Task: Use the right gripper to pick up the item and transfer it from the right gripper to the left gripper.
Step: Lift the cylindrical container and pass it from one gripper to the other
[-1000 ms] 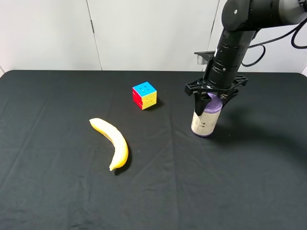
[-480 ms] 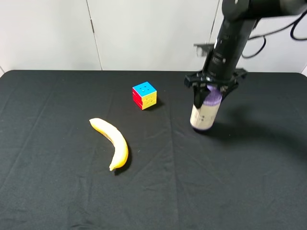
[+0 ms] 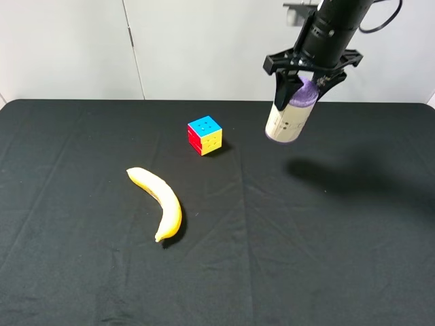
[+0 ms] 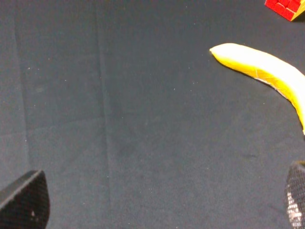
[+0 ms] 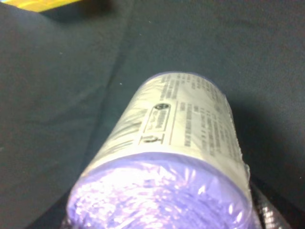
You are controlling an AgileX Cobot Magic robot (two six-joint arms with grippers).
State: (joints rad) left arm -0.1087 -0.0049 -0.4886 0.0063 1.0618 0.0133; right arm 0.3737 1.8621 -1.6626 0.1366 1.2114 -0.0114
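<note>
Since the hand-over needs the item (image 3: 287,122) clear of the counter (image 3: 306,272) with its labelled side exposed, I judge the present hold sensible: the right gripper (image 3: 300,89) has its jaws clenched on the purple top end, and the canister hangs slightly tilted in the air, to the right of the puzzle cube (image 3: 204,134). Left gripper (image 4: 159,205) has its jaws released wide with nothing between them, looking down on the counter near the banana (image 4: 267,71), so I reckon it is free to receive. Only container is the canister; purple film wraps its ends, contents not visible.
</note>
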